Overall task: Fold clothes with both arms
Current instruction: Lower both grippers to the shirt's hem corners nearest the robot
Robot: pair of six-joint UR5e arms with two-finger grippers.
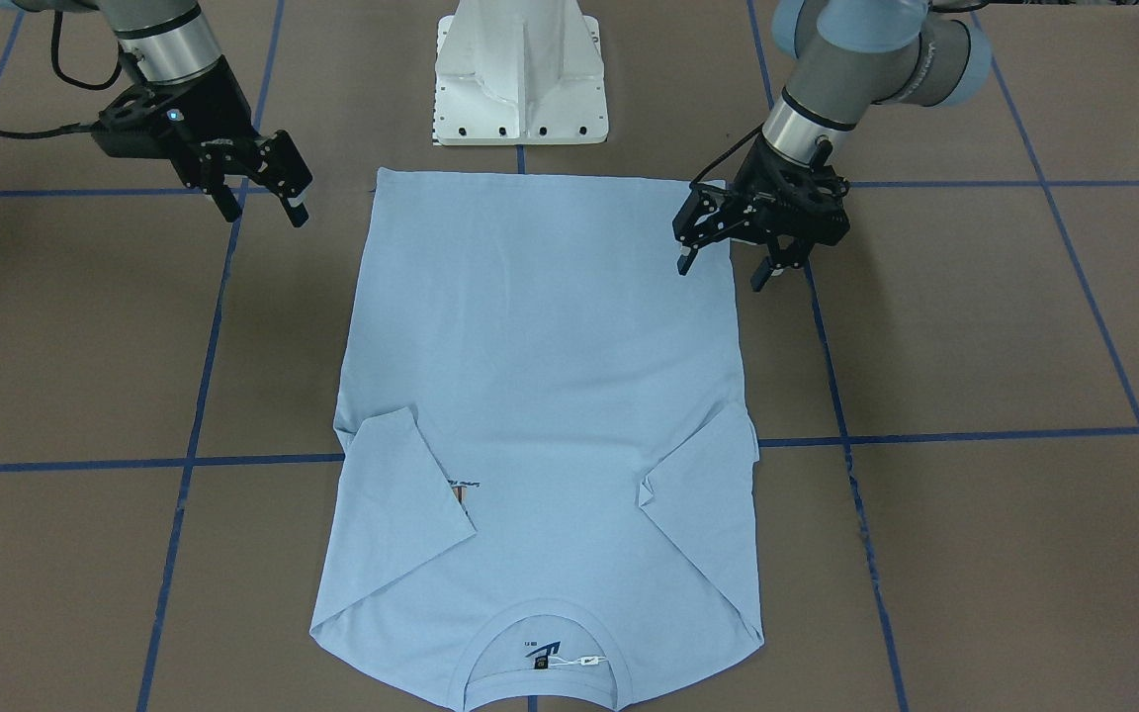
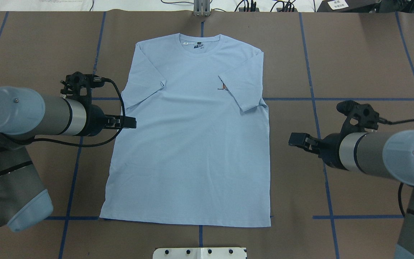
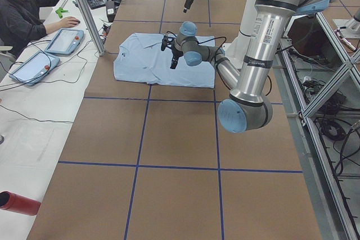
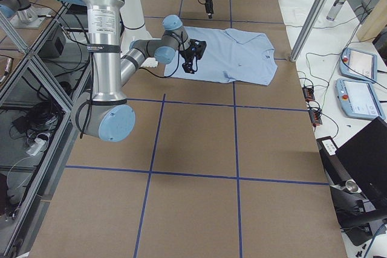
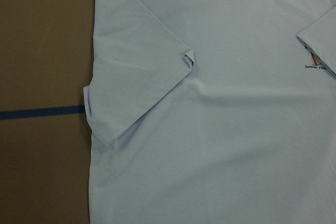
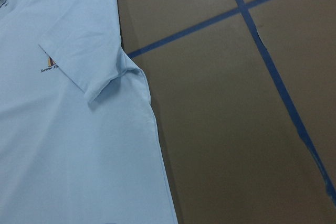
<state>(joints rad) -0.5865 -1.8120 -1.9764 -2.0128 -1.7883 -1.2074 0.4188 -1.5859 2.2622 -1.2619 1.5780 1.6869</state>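
While both arms hang over the brown table point(image 1: 975, 326), the pale blue shirt point(image 1: 540, 376) lies flat and face up in the middle of it, between the two claws. Its hem lies just in front of the white base point(image 1: 520, 69), and its collar point(image 1: 542, 615) points away from the robot. Inside the collar a dark label point(image 1: 542, 653) shows. Both short sleeves are folded inward onto the chest. The sleeve on the robot's right point(image 2: 244, 86) covers part of the small print point(image 2: 223, 87), and the sleeve on the robot's left point(image 2: 144, 77) lies on plain cloth with a small curl at its corner. The left claw point(image 1: 723, 272) is at the shirt's side edge, between sleeve and hem. Its jaws are spread wide, one finger over the cloth and the other over bare table; it does not touch the cloth. The right claw point(image 1: 265, 213) is also spread wide and holds nothing, off the shirt and over the table beside the opposite side edge. Blue tape lines point(image 1: 975, 433) mark the table in squares
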